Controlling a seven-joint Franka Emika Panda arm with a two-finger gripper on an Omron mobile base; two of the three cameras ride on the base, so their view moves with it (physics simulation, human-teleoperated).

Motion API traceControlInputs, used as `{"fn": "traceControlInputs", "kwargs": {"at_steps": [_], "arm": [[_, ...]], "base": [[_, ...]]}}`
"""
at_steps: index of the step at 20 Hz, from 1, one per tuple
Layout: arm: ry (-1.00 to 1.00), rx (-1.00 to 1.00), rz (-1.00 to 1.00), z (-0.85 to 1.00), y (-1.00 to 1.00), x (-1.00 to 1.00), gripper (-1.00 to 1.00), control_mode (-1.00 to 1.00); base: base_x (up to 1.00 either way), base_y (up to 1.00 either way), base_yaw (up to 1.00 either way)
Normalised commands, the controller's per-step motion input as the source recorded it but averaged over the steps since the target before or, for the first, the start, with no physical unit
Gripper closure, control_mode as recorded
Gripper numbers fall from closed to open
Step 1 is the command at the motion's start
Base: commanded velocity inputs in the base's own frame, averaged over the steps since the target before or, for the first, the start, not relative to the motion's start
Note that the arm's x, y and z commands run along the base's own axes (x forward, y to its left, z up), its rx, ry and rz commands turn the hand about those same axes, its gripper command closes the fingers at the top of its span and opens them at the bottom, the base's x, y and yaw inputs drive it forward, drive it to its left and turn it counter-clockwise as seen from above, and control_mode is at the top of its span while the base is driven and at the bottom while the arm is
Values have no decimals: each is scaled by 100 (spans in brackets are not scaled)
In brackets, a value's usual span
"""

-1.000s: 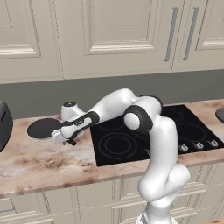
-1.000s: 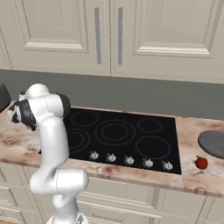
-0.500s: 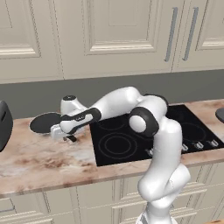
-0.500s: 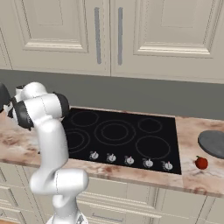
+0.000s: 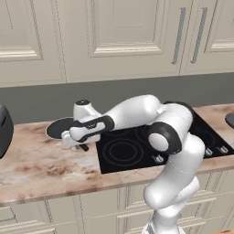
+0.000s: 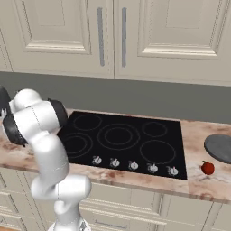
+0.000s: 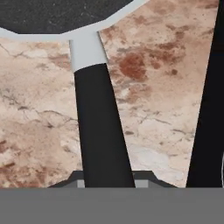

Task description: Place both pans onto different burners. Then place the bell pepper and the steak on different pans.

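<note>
The shallow dark pan with its pale rim is over the counter, left of the cooktop. Its long black handle runs down between my fingertips. My gripper is shut on that handle, and the hand is just right of the pan. Whether the pan touches the counter I cannot tell. The deeper grey pan rests on the counter right of the cooktop, with the red bell pepper in front of it. Grey ring burners are bare. The steak is out of view.
A dark rounded appliance stands at the far left of the marble counter. Silver knobs line the cooktop's front edge. Cabinets and a grey backsplash close off the back. A black band runs down the right of the hand view.
The hand and the dark pan have moved together to the right, closer to the cooktop's left edge. The grey pan and bell pepper have not moved.
</note>
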Motion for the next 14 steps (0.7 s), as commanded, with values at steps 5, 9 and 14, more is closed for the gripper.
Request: {"fn": "traceControlInputs", "kwargs": {"at_steps": [5, 9, 14], "arm": [[0, 6, -19, 15, -52, -68, 100, -100], [0, 3, -19, 24, -47, -50, 100, -100], [0, 3, -15, 32, -55, -44, 100, -100]], "base": [[0, 0, 0], [0, 0, 0], [0, 0, 0]]}}
